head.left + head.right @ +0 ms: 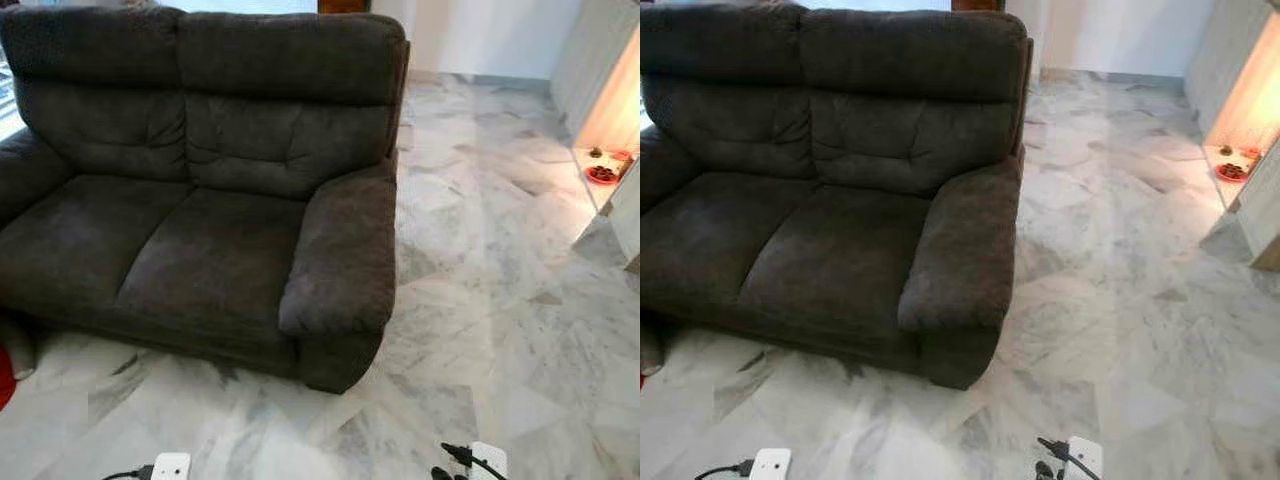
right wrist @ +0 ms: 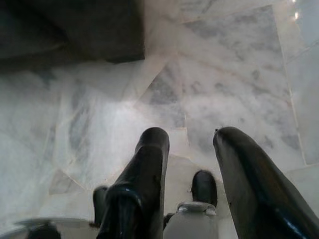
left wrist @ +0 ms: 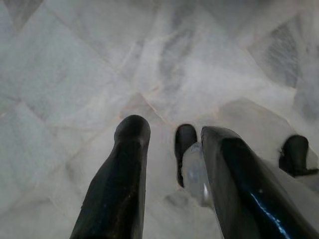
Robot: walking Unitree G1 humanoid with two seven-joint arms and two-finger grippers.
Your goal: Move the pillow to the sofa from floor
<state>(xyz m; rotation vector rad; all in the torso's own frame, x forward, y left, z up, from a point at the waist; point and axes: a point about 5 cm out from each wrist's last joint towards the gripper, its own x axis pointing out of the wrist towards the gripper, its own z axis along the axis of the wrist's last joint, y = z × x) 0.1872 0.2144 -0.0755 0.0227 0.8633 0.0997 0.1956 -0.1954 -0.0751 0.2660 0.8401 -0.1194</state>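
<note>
A dark grey 2-seat sofa [image 1: 200, 180] stands on a white marble floor [image 1: 500, 300], seen from the head camera. Both seat cushions are bare, and its right armrest [image 1: 345, 250] juts toward the camera. No pillow can be made out on the sofa or on the floor around it. A red object [image 1: 5, 380] is cut off by the frame edge beside the sofa's left front corner; what it is cannot be told. Far to the right, a warmly lit low ledge [image 1: 600, 170] holds a red dish [image 1: 602, 174]. The 2 white wrist units sit at the bottom edge of the head views, the left [image 1: 170, 467] and the right [image 1: 488, 460], each with a black cable.

The left wrist view looks straight down at marble tiles: the left gripper [image 3: 172, 134] hangs over bare floor, its 2 black fingers spread apart with nothing between them. The right wrist view adds the dark base of the sofa in one corner; the right gripper [image 2: 192, 137] also hangs with its fingers parted, pinching nothing.
</note>
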